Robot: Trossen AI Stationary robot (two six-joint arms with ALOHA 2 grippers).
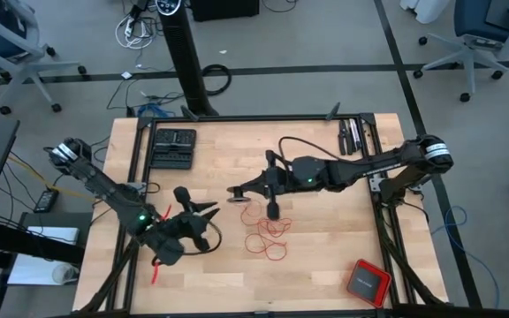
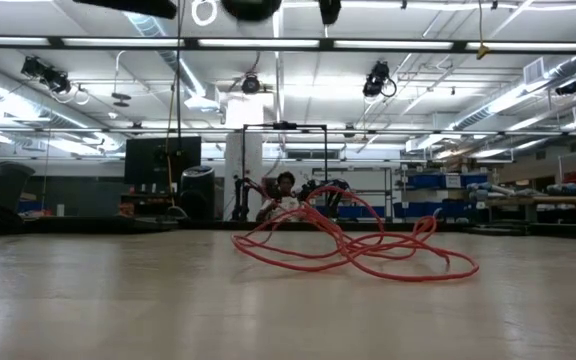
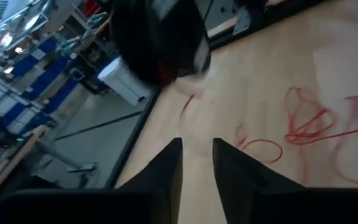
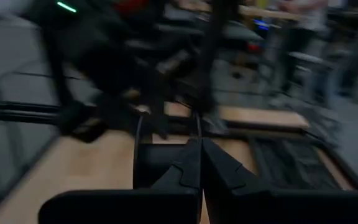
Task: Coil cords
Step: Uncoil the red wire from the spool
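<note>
The cords are one thin red cord (image 1: 269,233) lying in loose, tangled loops on the wooden table, right of centre. In the low view the loops (image 2: 358,245) rest on the tabletop, and some arch up off it. My left gripper (image 1: 208,208) hovers left of the loops. In its wrist view its fingers (image 3: 197,155) stand open with a narrow gap and nothing between them, and the cord (image 3: 309,124) lies ahead of them. My right gripper (image 1: 233,192) is shut (image 4: 199,152), above the table just beyond the loops' far left side. I see no cord between its fingers.
A black tray (image 1: 173,147) sits at the far left of the table. A red square box (image 1: 367,281) lies at the near right corner. Dark tools (image 1: 357,134) lie at the far right edge. Short red strands (image 1: 156,270) show beside my left arm.
</note>
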